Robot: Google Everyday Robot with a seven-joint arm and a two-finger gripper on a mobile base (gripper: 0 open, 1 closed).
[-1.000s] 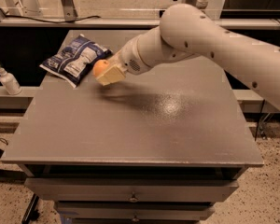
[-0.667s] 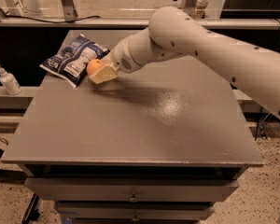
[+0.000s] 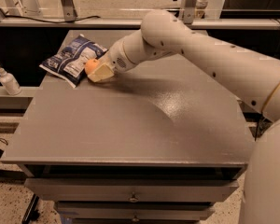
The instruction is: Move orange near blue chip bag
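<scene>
The orange [image 3: 90, 65] is small and round, at the table's far left, right against the near right edge of the blue chip bag [image 3: 67, 59]. The bag is crinkled dark blue foil with white print and lies flat at the far left corner of the grey table [image 3: 130, 125]. My gripper [image 3: 95, 70] reaches in from the right on the white arm and is shut on the orange. One pale yellowish finger [image 3: 102, 73] shows just right of the fruit and low over the tabletop. The other finger is hidden behind the orange.
A white pump bottle [image 3: 7, 80] stands on a ledge left of the table. The white arm [image 3: 200, 55] spans the table's far right half. Drawers [image 3: 130, 190] sit under the front edge. Metal frame legs [image 3: 67, 1] stand behind the table.
My gripper has carried the orange further left and slightly down, from a short gap right of the blue chip bag to right against its edge.
</scene>
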